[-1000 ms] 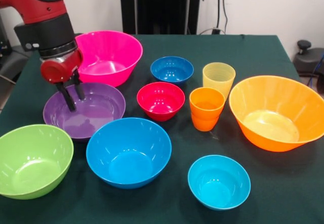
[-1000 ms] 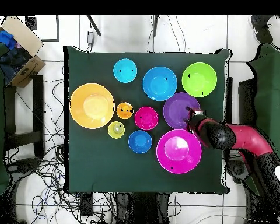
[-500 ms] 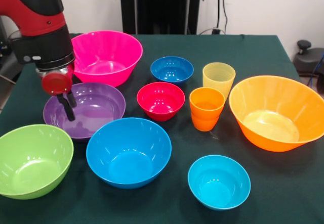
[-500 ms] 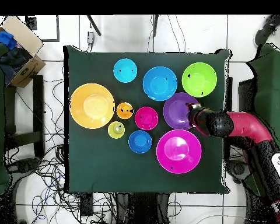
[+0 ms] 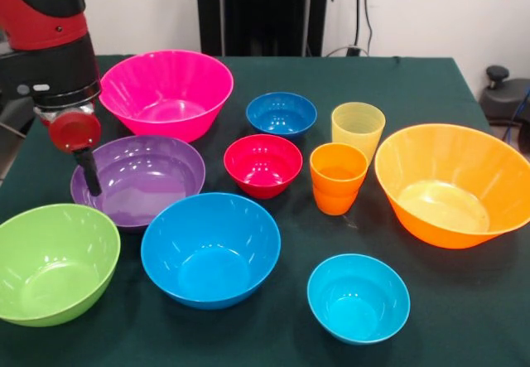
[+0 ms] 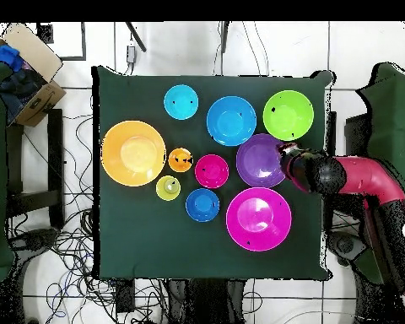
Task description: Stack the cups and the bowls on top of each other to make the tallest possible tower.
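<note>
at purple bowl's [image 5: 138, 179] rim: hand [image 5: 87, 178] low over outer edge, fingers look pressed together, gripping nothing. no stacking yet; judged step: picking purple bowl. next needs rim straddled, then lift into pink bowl [image 5: 167, 92] just behind hand. all bowls and both cups [image 5: 348, 153] empty, separate on tabletop [image 5: 464, 317].

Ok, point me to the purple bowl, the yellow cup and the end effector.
purple bowl [image 5: 145, 181], front view, inner floor.
yellow cup [image 5: 358, 128], front view, outer wall.
end effector [image 5: 88, 178], front view, dark tip at the purple bowl's left rim.
</note>
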### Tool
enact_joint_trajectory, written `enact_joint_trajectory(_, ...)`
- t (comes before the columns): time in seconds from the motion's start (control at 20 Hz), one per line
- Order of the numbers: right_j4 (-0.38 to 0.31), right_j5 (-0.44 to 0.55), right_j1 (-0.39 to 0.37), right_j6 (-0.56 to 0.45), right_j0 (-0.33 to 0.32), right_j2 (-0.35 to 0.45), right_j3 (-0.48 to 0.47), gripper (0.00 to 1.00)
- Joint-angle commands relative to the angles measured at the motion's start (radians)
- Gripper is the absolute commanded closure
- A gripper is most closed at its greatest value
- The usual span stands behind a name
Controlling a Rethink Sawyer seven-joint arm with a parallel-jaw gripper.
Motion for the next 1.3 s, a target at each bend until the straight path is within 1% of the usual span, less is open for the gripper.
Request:
enact_joint_trajectory(0.05,-0.065,0.088,-0.049,-0.192,0.066,-0.050,-0.035,0.00)
enact_joint_trajectory(0.25,-0.074,0.062,-0.083,-0.181,0.065,-0.054,0.018,0.00)
enact_joint_trajectory(0.35,-0.075,0.039,-0.094,-0.202,0.041,-0.042,0.054,0.00)
enact_joint_trajectory(0.4,-0.079,0.033,-0.084,-0.231,0.025,-0.040,0.064,0.00)
enact_joint_trajectory(0.5,-0.142,-0.006,-0.086,-0.248,0.029,-0.066,0.076,0.00)
enact_joint_trajectory(0.55,-0.188,-0.026,-0.082,-0.261,0.039,-0.085,0.072,0.00)
enact_joint_trajectory(0.65,-0.240,-0.045,-0.091,-0.275,0.047,-0.102,0.086,0.00)
enact_joint_trajectory(0.75,-0.246,-0.031,-0.090,-0.310,0.036,-0.096,0.093,0.00)
enact_joint_trajectory(0.85,-0.253,-0.032,-0.091,-0.319,0.026,-0.090,0.107,0.00)
enact_joint_trajectory(0.95,-0.281,-0.049,-0.097,-0.323,0.025,-0.089,0.110,0.00)
enact_joint_trajectory(1.0,-0.286,-0.043,-0.104,-0.348,0.022,-0.083,0.113,0.00)
enact_joint_trajectory(1.1,-0.276,-0.007,-0.107,-0.462,0.004,-0.060,0.114,0.00)
enact_joint_trajectory(1.2,-0.226,0.050,-0.088,-0.569,-0.028,-0.033,0.116,0.00)
enact_joint_trajectory(1.3,-0.214,0.055,-0.100,-0.605,-0.045,-0.025,0.145,0.00)
